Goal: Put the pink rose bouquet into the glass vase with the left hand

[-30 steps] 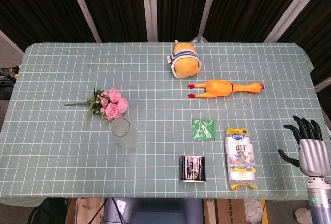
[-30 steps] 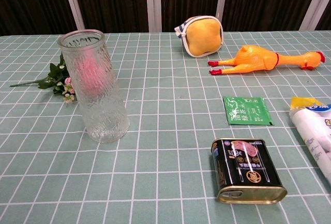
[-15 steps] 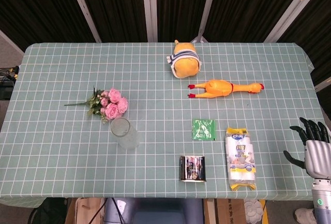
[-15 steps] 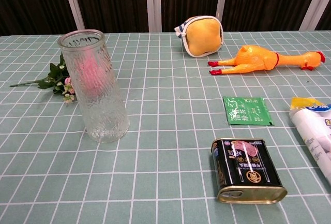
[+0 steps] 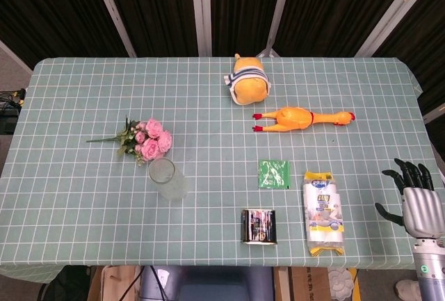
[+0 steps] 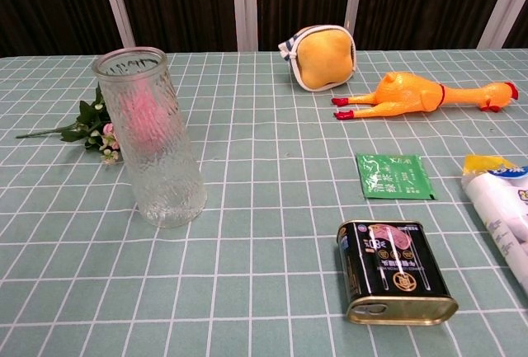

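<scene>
The pink rose bouquet [image 5: 148, 140] lies flat on the table at the left, its green stem pointing left. In the chest view only its leaves [image 6: 89, 129] show beside the vase, the pink blooms blurred through the glass. The glass vase [image 5: 167, 179] [image 6: 153, 138] stands upright and empty just in front of the bouquet. My right hand [image 5: 419, 202] hangs off the table's right edge, fingers spread, holding nothing. My left hand appears in neither view.
A yellow plush toy [image 5: 249, 84] and a rubber chicken [image 5: 302, 117] lie at the back. A green sachet [image 5: 274, 174], a dark tin [image 5: 259, 226] and a white-and-yellow packet [image 5: 324, 212] lie at front right on the checked tablecloth [image 5: 83, 197].
The right hand has barely moved at the table's right edge. Nothing on the table has moved.
</scene>
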Robot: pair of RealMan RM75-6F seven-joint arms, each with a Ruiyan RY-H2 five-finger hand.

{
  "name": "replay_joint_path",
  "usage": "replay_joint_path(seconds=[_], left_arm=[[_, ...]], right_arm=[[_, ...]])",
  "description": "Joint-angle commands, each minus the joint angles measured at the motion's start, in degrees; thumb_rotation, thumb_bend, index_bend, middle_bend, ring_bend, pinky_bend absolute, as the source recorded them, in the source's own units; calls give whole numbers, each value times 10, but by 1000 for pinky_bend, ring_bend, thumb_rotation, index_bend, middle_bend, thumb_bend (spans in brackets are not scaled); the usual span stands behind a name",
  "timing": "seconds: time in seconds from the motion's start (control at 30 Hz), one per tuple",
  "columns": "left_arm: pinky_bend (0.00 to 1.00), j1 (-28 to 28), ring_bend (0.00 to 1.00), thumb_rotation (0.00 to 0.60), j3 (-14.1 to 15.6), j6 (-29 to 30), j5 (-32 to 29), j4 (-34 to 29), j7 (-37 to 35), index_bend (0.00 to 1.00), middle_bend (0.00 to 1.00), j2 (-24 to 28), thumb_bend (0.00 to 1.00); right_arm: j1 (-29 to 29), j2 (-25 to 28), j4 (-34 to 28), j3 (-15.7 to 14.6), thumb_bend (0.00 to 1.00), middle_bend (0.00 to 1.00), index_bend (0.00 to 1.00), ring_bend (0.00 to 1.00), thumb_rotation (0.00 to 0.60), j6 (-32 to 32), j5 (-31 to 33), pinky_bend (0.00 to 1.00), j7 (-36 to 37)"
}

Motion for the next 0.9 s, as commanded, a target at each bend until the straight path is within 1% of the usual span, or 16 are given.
replay_joint_path(seconds=[0.03, 0.07, 0.13, 0.2, 0.23, 0.33, 0.37, 0.43, 0.47, 0.57, 0.63, 0.73, 0.83, 0.9], left_arm=[[63, -56, 7, 600, -39, -79, -61, -45, 30, 171, 23, 59, 209], [63, -76, 7, 600, -47, -110, -73, -53, 35, 171, 22, 72, 208], [63, -97, 7, 600, -52, -148, -92, -58, 41, 170, 20, 83, 200], [61, -125, 3, 600, -53, -196, -117, -57, 59, 167, 11, 92, 179], [54, -133, 1, 600, -52, -209, -125, -55, 68, 161, 5, 93, 161], [15, -167, 0, 600, -46, -257, -160, -48, 109, 129, 0, 93, 111], [8, -192, 0, 600, -47, -295, -181, -48, 114, 115, 0, 88, 94], [7, -224, 0, 600, -49, -342, -214, -43, 116, 95, 0, 82, 76], [7, -238, 0, 600, -49, -355, -227, -37, 122, 84, 0, 78, 69], [7, -280, 0, 600, -42, -380, -263, -17, 152, 73, 0, 58, 65], [7, -303, 0, 600, -37, -385, -282, -6, 169, 72, 0, 42, 65], [7, -339, 0, 600, -29, -390, -316, 21, 189, 72, 0, 4, 65], [7, -366, 0, 600, -21, -398, -346, 47, 198, 72, 0, -27, 65], [7, -378, 0, 600, -16, -399, -356, 60, 204, 72, 0, -39, 65]], right_arm=[[0, 1, -1, -1, 214, 130, 287, 96, 600, 0, -1, 12, 0], [0, 1, -1, -1, 214, 130, 287, 96, 600, 0, 0, 12, -1], [0, 0, -2, 0, 214, 130, 288, 96, 600, 1, 1, 12, -1], [0, 0, -2, 0, 214, 130, 287, 96, 600, 1, 2, 12, -3], [0, 0, -2, 0, 214, 130, 287, 96, 600, 1, 2, 12, -3], [0, -2, -2, 0, 214, 130, 287, 96, 600, 0, 2, 12, -6], [1, -3, 0, 0, 214, 130, 288, 96, 600, -1, 4, 12, -9], [3, -6, 2, 0, 214, 130, 287, 96, 600, -5, 7, 12, -17], [3, -8, 2, 0, 214, 130, 288, 96, 600, -7, 8, 12, -19], [5, -10, 3, 0, 214, 130, 287, 96, 600, -11, 13, 12, -28], [5, -11, 3, 0, 214, 130, 287, 96, 600, -11, 15, 12, -32], [4, -11, 2, 0, 214, 130, 287, 96, 600, -11, 18, 12, -37], [3, -10, 2, 1, 214, 129, 287, 96, 600, -9, 20, 12, -37], [2, -10, 2, 2, 213, 129, 287, 96, 600, -8, 22, 12, -37]])
